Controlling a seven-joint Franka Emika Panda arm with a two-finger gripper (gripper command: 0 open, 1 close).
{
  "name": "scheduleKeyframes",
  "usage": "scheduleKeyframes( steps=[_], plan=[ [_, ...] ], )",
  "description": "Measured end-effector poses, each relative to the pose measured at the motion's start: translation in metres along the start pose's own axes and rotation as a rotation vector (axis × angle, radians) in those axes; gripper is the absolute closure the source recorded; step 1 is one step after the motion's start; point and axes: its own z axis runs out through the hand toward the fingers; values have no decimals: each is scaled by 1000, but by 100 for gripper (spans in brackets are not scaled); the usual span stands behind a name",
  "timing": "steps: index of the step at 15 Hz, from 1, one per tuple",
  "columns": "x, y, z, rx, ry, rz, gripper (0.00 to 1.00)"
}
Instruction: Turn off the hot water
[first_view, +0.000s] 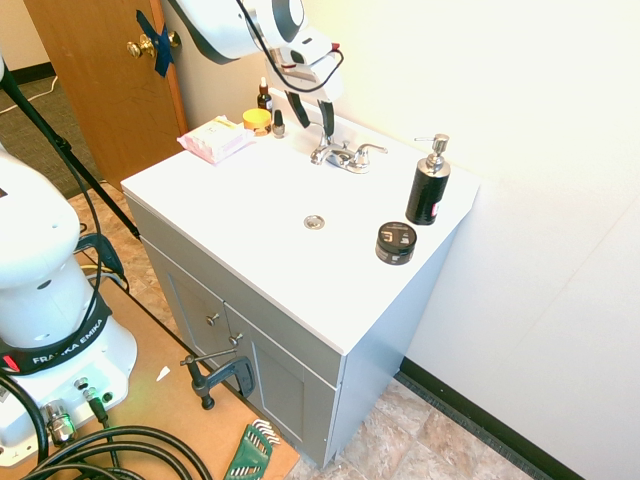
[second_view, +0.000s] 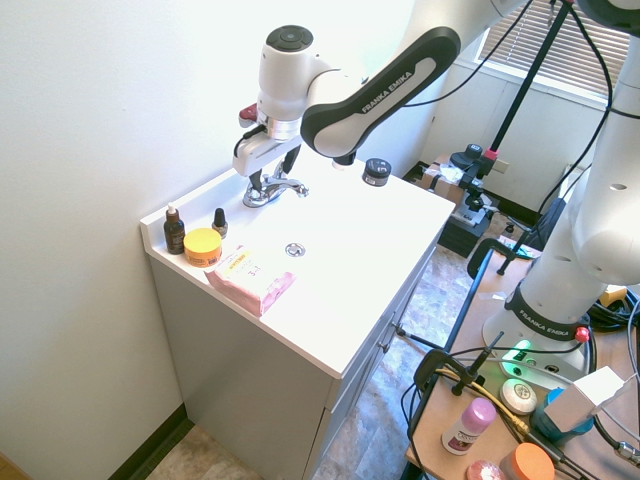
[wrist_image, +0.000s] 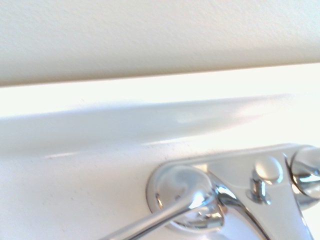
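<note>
Hanging just above the left-hand end of the two-handle chrome faucet (first_view: 340, 155), the two-finger gripper (first_view: 322, 130) is seen with its dark fingers pointing down at the small chrome hot-water lever (first_view: 322, 152). The jaws are parted wide, with the fingers apart from each other in both outside views. In the wrist view the hot-water lever (wrist_image: 172, 210) is shown from close by, its round base seated on the faucet plate and its arm reaching toward the picture's lower edge. The faucet is mounted at the back of the white vanity top (first_view: 250, 200), against the wall, which is probably why the wrist is brought in steeply from above. No running water is visible. The matching right-hand chrome lever (first_view: 368, 152) is left clear, and the black soap bottle with a silver pump (first_view: 428, 185) stands well apart.
</note>
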Motion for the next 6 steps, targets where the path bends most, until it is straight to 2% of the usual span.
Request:
scheduleKeyframes(
  steps=[3, 6],
  plan=[
    [3, 0, -4, -9, -68, 3, 0],
    [0, 48, -14, -12, -201, -14, 0]
  ],
)
